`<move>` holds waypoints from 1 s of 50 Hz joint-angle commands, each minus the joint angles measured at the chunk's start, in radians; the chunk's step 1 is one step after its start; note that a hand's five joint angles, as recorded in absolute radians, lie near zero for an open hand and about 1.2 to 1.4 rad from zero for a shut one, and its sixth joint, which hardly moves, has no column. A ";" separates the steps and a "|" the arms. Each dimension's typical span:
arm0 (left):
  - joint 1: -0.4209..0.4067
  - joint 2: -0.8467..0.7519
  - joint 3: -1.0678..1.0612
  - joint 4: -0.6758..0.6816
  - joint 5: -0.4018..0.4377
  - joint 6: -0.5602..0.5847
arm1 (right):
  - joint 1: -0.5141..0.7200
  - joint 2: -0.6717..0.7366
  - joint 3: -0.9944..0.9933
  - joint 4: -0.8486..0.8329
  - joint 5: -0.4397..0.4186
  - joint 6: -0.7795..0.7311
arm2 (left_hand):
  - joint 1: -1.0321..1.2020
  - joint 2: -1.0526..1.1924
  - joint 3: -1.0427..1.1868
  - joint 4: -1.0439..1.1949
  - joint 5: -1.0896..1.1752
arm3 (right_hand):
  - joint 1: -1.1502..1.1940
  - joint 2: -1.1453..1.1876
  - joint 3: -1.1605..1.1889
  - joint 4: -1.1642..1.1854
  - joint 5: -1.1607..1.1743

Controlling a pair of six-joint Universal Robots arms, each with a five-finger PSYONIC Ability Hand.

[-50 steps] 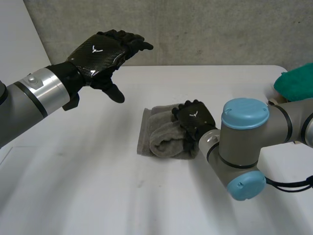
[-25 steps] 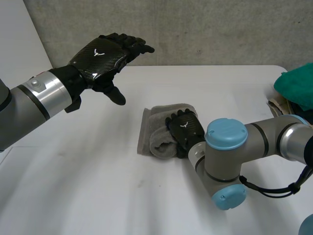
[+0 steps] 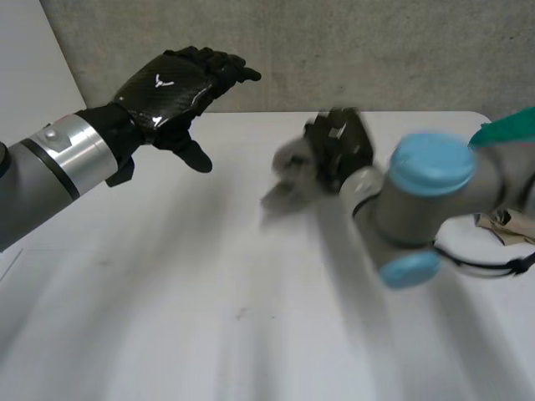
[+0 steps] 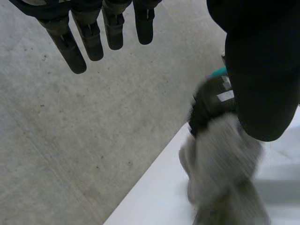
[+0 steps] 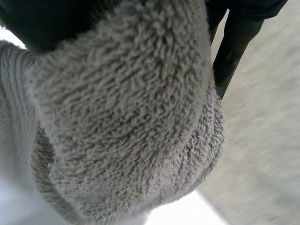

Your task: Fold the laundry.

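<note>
The right hand (image 3: 338,144), in the upper middle of the head view, is closed round a grey towel (image 3: 288,174); in its own wrist view the dark fingers (image 5: 234,37) curl over the far side of the bunched cloth (image 5: 126,112), which bulges thick and fluffy under the palm. The towel hangs from that hand in a loose clump towards the lower left of it, over the far part of the white table (image 3: 209,317). Behind the hand, the right arm (image 3: 430,180) with its light-blue caps reaches in from the right of the frame. The left hand (image 3: 167,88) is held up at the upper left of the head view, well apart from the towel, palm turned down and to the side, its fingers straight and slightly spread, the thumb pointing down, holding nothing. Its wrist view looks past the straight fingertips (image 4: 70,44) and the thumb (image 4: 262,70) to the right hand (image 4: 211,105) beyond, the towel (image 4: 220,164) drooping below it near the table's edge (image 4: 154,197). A teal cloth (image 3: 512,127) lies at the far right edge of the head view, and a grey concrete wall (image 3: 334,50) runs behind the table
</note>
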 commanded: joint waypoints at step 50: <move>-0.093 0.048 0.010 0.005 -0.031 -0.022 | -1.027 -0.152 -0.014 0.224 -0.545 0.107 | -0.015 -0.031 -0.037 -0.027 -0.044 | -0.818 -0.943 -0.965 -0.987 -0.878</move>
